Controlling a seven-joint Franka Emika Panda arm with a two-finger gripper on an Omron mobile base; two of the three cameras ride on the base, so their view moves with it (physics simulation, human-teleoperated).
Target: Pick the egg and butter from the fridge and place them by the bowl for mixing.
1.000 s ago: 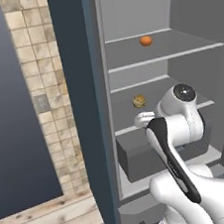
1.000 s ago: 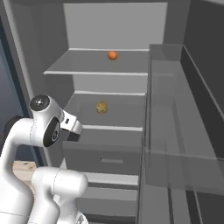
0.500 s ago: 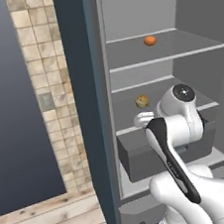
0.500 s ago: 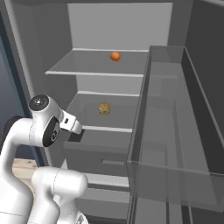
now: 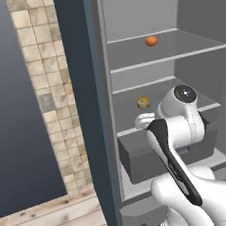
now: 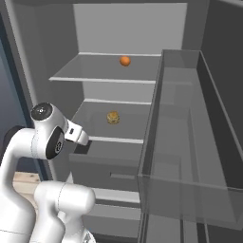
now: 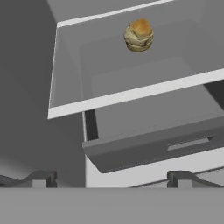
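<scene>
On the fridge's (image 6: 61, 47) upper shelf (image 6: 102, 75) sits the egg (image 6: 125, 60).

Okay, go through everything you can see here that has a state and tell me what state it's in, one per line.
fridge: door open, interior exposed.
drawer: pulled partly out, below the lower shelf.
egg: resting on the upper shelf, untouched.
tan lumpy item: sitting on the lower shelf, untouched.
gripper: open, holding nothing, in front of the drawer.
</scene>
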